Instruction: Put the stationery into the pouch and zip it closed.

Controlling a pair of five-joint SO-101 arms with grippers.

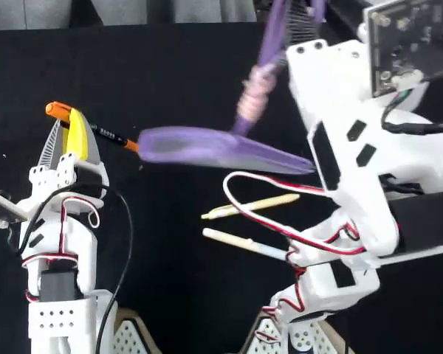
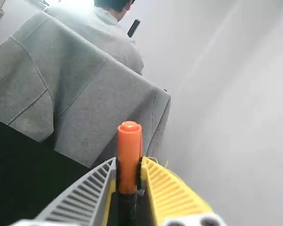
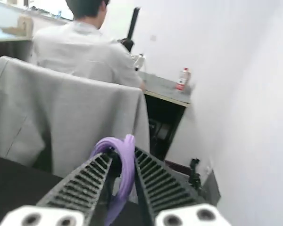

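Pinching orange marker (image 2: 129, 141) btwn left gripper (image 2: 129, 161) fingers; right gripper (image 3: 122, 155) clamps pouch (image 1: 207, 147) (prob. its strap (image 3: 127, 175)).

You've got 1 purple pouch (image 1: 214, 147) and 1 orange-capped marker (image 1: 103, 134) in the grippers, and 2 cream pens (image 1: 251, 206) on your bench (image 1: 170, 74).

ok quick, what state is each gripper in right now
left gripper: shut on the orange-capped marker, held off the table.
right gripper: shut on the purple pouch strap.
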